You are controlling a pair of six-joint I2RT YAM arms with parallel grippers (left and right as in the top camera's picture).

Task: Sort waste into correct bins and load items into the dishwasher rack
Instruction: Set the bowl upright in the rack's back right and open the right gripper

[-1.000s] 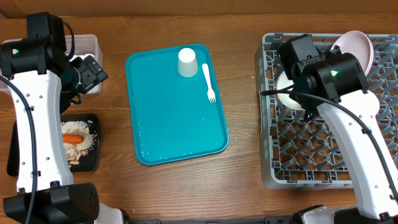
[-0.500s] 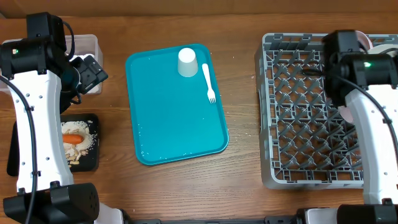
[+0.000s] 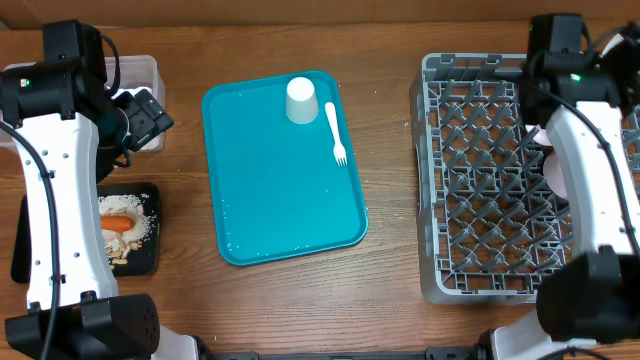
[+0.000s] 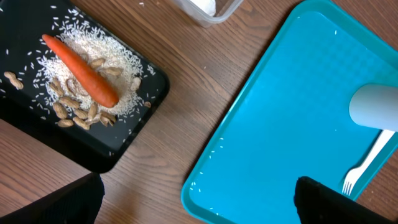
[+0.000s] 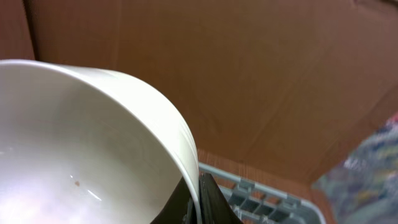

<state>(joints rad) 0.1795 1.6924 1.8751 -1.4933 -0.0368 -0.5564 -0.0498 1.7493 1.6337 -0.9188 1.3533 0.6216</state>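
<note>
Your right arm [image 3: 585, 150] has swung from the left side of the rack [image 3: 470, 200] to its far right corner. The white bowl [image 5: 81, 143], pinched by the rim in its fingers [image 5: 205, 205], went along.

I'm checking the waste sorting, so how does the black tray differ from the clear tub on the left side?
The black tray is opaque and dark; the clear tub is see-through. The black tray holds a carrot, grains and peanuts; the clear tub shows only something white. Both are rectangular and sit left of the teal tray.
</note>
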